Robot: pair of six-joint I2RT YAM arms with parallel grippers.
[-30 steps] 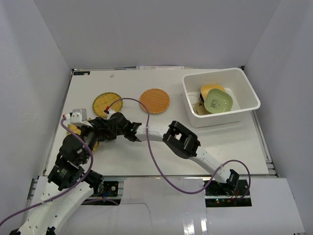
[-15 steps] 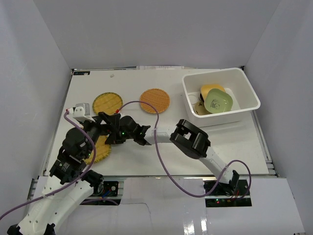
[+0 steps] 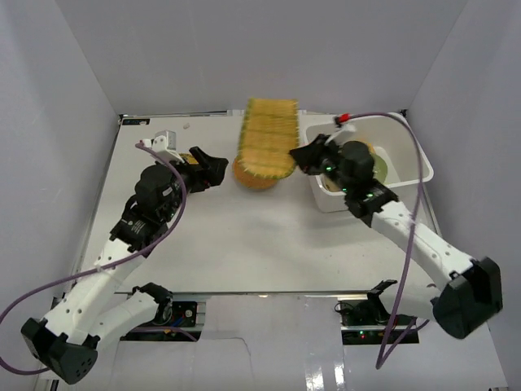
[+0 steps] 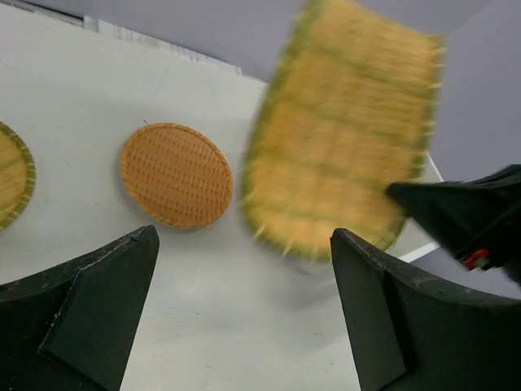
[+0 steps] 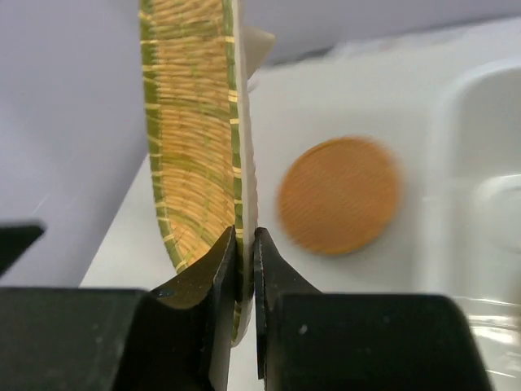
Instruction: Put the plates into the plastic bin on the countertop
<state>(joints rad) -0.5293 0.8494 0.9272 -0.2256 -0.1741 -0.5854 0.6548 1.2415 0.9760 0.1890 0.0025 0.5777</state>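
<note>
My right gripper (image 3: 304, 156) (image 5: 244, 236) is shut on the edge of a ribbed yellow plate with green edging (image 3: 269, 135) (image 4: 346, 147) (image 5: 191, 138). It holds that plate on edge in the air, just left of the white plastic bin (image 3: 370, 119) (image 5: 480, 163). Below the held plate an orange woven round plate (image 3: 254, 178) (image 4: 175, 173) (image 5: 340, 195) lies on the countertop (image 3: 244, 244). To its left my left gripper (image 3: 213, 167) (image 4: 244, 236) hovers open and empty. A yellow woven plate (image 4: 10, 175) shows at the left edge of the left wrist view. The right arm hides most of the bin's contents.
Grey walls enclose the white countertop on three sides. A purple cable (image 3: 411, 195) loops over the right arm and the bin's far right corner. The right arm's elbow (image 3: 468, 297) hangs over the front right corner.
The right gripper closed on the ribbed yellow plate at the front left, then swung it up and across to beside the bin. The left arm reached farther back, still open.
</note>
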